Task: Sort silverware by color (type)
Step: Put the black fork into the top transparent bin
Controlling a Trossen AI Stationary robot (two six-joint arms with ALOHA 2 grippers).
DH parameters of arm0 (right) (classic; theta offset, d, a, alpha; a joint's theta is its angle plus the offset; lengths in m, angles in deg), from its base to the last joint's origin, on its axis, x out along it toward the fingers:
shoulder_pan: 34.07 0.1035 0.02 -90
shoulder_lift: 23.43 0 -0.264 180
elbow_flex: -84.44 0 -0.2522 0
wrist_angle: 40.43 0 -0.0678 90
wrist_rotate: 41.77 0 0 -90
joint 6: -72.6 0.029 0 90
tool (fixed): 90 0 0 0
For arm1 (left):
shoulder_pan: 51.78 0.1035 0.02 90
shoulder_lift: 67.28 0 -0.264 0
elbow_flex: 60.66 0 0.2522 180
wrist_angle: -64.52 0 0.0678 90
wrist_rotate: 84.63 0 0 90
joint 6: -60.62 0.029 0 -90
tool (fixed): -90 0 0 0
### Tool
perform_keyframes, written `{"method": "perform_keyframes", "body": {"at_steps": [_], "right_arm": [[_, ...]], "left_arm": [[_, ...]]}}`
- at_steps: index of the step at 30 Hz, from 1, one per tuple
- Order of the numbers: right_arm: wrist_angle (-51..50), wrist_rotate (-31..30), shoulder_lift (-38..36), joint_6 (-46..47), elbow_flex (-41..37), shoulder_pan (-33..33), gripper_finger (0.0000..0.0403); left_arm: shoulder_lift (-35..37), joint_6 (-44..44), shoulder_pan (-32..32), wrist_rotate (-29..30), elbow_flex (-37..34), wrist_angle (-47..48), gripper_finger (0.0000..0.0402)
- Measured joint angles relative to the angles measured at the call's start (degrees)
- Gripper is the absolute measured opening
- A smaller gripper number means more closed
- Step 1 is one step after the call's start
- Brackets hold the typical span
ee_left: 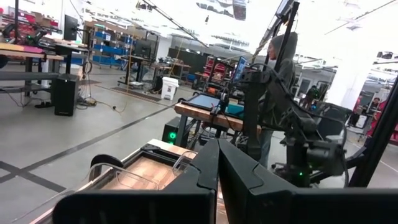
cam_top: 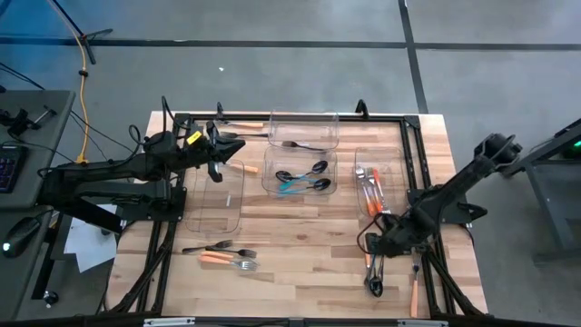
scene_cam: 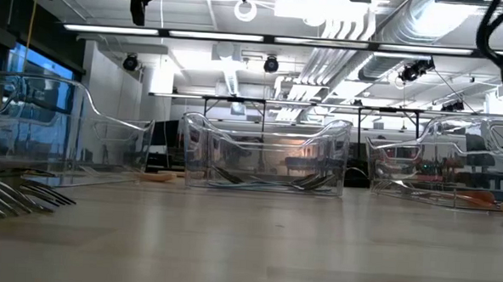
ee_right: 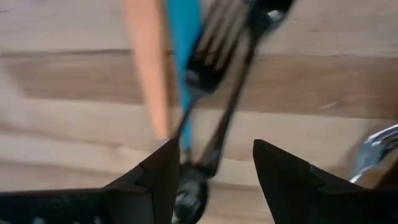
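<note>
My right gripper (cam_top: 374, 247) hangs open, pointing steeply down over a small heap of silverware (cam_top: 372, 274) near the table's right front. In the right wrist view a black spoon (ee_right: 214, 140), a black fork (ee_right: 208, 62), a teal handle (ee_right: 183, 37) and an orange handle (ee_right: 146, 68) lie crossed on the wood, just ahead of my right gripper (ee_right: 214, 180). Whether a fingertip touches them does not show. My left gripper (cam_top: 222, 147) (ee_left: 217, 171) is shut on nothing, held level above the table's far left.
Clear bins stand mid-table: a far one (cam_top: 304, 130) with a black fork, a middle one (cam_top: 300, 173) with black and teal spoons, a right one (cam_top: 372, 186) with orange-handled forks, a left one (cam_top: 218, 198). More forks (cam_top: 227, 256) lie near left. A person (ee_left: 280, 68) stands beyond the table.
</note>
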Motion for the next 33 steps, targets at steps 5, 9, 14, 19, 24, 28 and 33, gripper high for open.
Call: {"method": "perform_keyframes", "body": {"at_steps": [5, 9, 14, 19, 24, 28, 33], "right_arm": [[0.0, 2.4, 4.4, -0.1, 0.0, 0.0, 0.0188], [0.8, 2.9, 7.2, -0.1, 0.0, 0.0, 0.0188], [1.4, 2.9, 10.4, 0.2, 0.0, 0.0, 0.0188], [1.8, 3.3, 12.5, 0.3, 0.1, 0.0, 0.0185], [0.8, 3.3, 13.1, 0.3, 0.3, -0.1, 0.0136], [-0.2, 3.4, 13.1, 0.1, 0.2, -0.1, 0.0074], [-1.0, 3.9, 13.2, -0.8, 0.2, 0.0, 0.0009]], "left_arm": [[0.0, -0.2, 0.0, 0.0, 0.0, 0.0, 0.0000], [0.0, -0.4, 0.0, 0.0, 0.0, -0.2, 0.0000], [0.0, -0.4, 0.0, 0.0, 0.0, -0.4, 0.0000], [0.0, -0.4, 0.0, 0.0, 0.0, -0.5, 0.0000], [0.0, -0.4, 0.0, 0.0, 0.0, -0.4, 0.0000], [0.0, -0.4, 0.0, 0.0, 0.0, -0.4, 0.0000], [0.0, -0.2, 0.0, 0.0, 0.0, -0.4, 0.0000]]}}
